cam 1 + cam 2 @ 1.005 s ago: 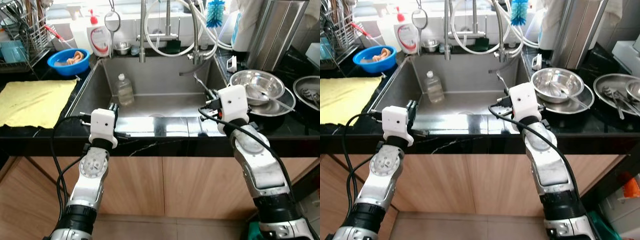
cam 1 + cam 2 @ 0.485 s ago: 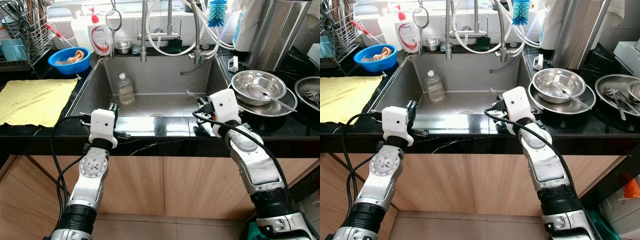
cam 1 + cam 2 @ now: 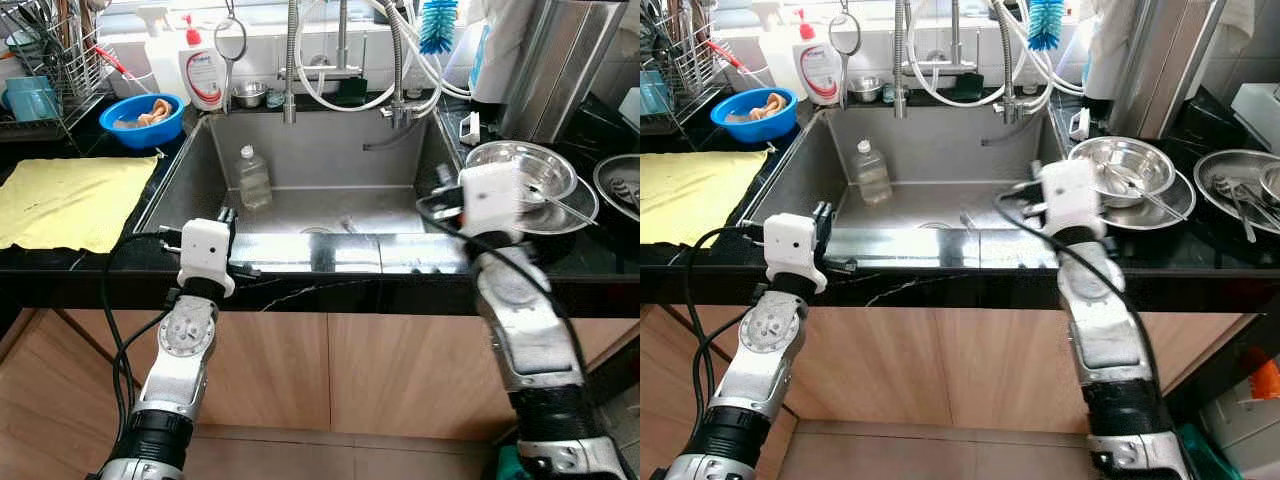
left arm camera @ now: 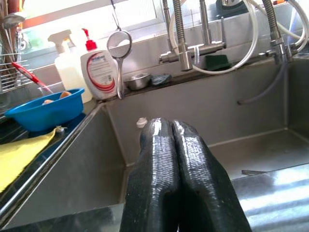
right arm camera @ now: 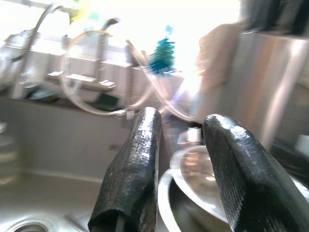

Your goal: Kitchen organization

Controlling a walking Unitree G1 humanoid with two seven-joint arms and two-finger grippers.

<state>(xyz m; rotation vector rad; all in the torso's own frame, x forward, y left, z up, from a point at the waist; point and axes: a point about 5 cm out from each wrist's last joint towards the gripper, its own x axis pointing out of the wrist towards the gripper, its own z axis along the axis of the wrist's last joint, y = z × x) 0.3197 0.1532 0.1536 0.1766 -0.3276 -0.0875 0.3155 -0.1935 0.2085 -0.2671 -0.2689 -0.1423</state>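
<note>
A steel bowl (image 3: 520,168) with a spoon in it sits on a steel plate on the black counter, right of the sink (image 3: 320,150). My right gripper (image 5: 181,128) is open with nothing between its fingers. It hovers at the sink's right edge, pointing at that bowl, and its arm is motion-blurred. A clear plastic bottle (image 3: 252,178) stands in the sink at the left. My left gripper (image 4: 170,128) is shut and empty, resting over the sink's front rim near its left corner (image 3: 226,214).
A yellow cloth (image 3: 70,200) lies on the left counter. A blue bowl (image 3: 141,113), a soap dispenser (image 3: 203,68) and a dish rack (image 3: 45,60) stand behind it. Faucet hoses (image 3: 350,60) hang over the sink. Another plate with cutlery (image 3: 620,182) lies far right.
My right arm has swung right and slightly up, from over the sink's front right toward the steel bowl. The left arm has stayed put.
</note>
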